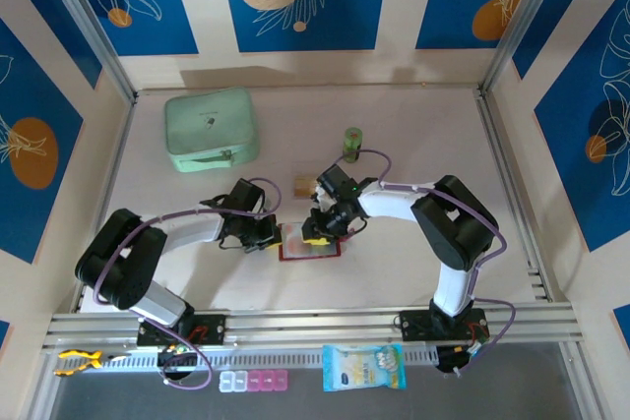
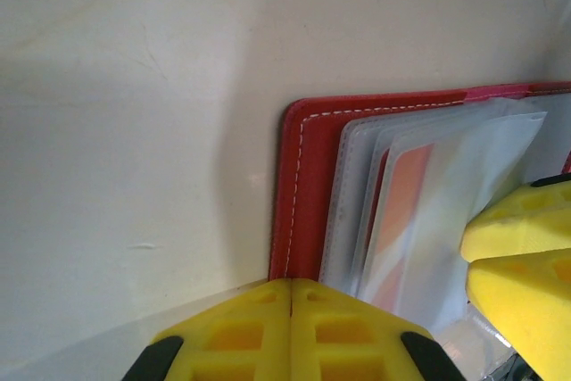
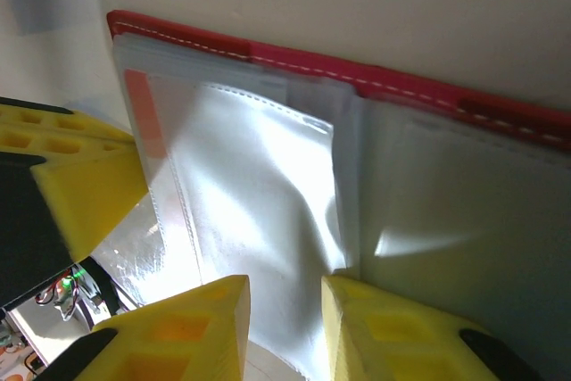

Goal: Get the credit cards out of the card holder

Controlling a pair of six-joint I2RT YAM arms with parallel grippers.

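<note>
Dark red folding card holder point(image 1: 313, 251) is being shown lying open on the pale table point(image 1: 423, 145), between the two arms. Greyish clear inner sleeves point(image 2: 464, 158) are being fanned out over its stitched red cover.

Left gripper point(image 1: 268, 236): its yellow jaws are being held pressed together, with the red cover's edge likely being pinched between them. In the left wrist view the left gripper point(image 2: 292, 327) is being shown at the near corner of the holder point(image 2: 305, 194), by the red cover's edge.

Right gripper point(image 1: 320, 233): its jaws are being held partly spread. In the right wrist view the right gripper point(image 3: 284, 327) is being shown straddling the lower edge of a clear sleeve point(image 3: 259, 185), with the film lying in the gap. A pinch on the film cannot be told from the frames.

Both grippers are being kept just beside each other over the holder point(image 3: 312, 64).

Orange-yellow thin credit card point(image 2: 406, 211) is being shown inside a sleeve, near the left cover edge. Its orange end point(image 3: 141, 113) is also being seen through the film in the right wrist view.

Small tan rectangular card point(image 1: 304, 186) is being shown flat on the table, just beyond the holder and clear of it.

Mint-green zip case point(image 1: 211, 129) is being shown at far left, well apart.
</note>
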